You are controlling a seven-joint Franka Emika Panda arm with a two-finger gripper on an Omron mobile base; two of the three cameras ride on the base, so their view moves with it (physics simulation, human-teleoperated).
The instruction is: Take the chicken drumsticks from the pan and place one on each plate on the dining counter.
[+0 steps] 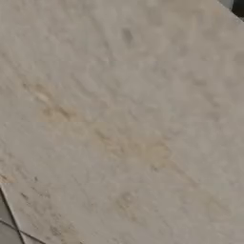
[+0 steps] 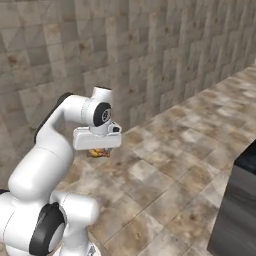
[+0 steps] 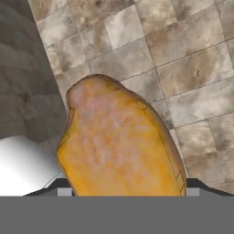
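The gripper (image 2: 99,150) is clenched on the golden-orange drumstick (image 3: 119,146), held in the air above the tiled floor (image 2: 165,175) near the stone wall (image 2: 150,50). A dark-topped counter (image 2: 240,200) corner stands well apart to the right.

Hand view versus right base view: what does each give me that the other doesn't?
Hand view alone: the golden-orange drumstick close up, between the gripper's dark finger tips. Right base view alone: the arm's posture and a black-topped counter corner at the right edge. Both share the drumstick under the gripper and the tiled floor beneath it.
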